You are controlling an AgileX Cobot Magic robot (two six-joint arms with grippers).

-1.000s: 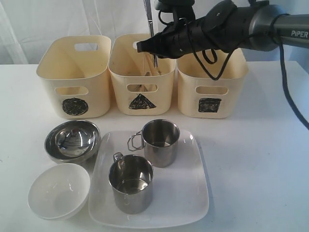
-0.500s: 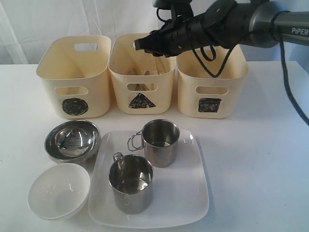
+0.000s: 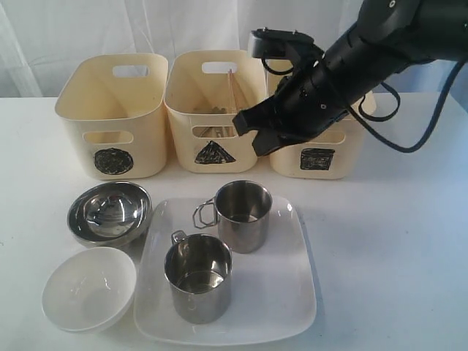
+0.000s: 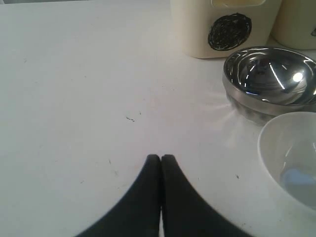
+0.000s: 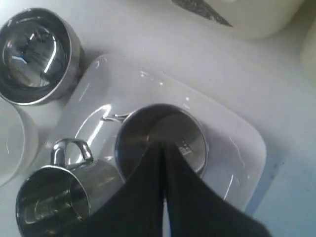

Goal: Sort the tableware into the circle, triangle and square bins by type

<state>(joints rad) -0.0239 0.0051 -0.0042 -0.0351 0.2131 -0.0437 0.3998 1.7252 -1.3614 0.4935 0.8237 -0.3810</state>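
Far left, the left gripper [image 4: 160, 160] hangs low over the bare white table [image 4: 74, 74] with its black jaws pressed together on nothing, near the round steel bowl [image 3: 110, 212] and the small white bowl [image 3: 89, 287], which sit in front of the cream plastic bin marked with a circle [image 3: 113, 117]. The middle cream bin marked with a triangle [image 3: 213, 110] already holds the thin wooden chopsticks [image 3: 232, 91]; any steel cutlery in there is too hidden to make out. On the large white square plate [image 3: 292, 292] stand the two steel handled mugs, the nearer mug [image 3: 199, 276] and the rear mug [image 3: 243, 214], upright and just apart. The right gripper [image 3: 247, 133] hovers above the rear mug, in front of the cream bin marked with a square [image 3: 318, 157], its jaws closed and empty. The step in hand looks like drawing the right arm back from the middle bin. To do it well, the jaws should stay clear of the bins and the mugs as the arm moves away, so that the plate and the mugs are not dragged.
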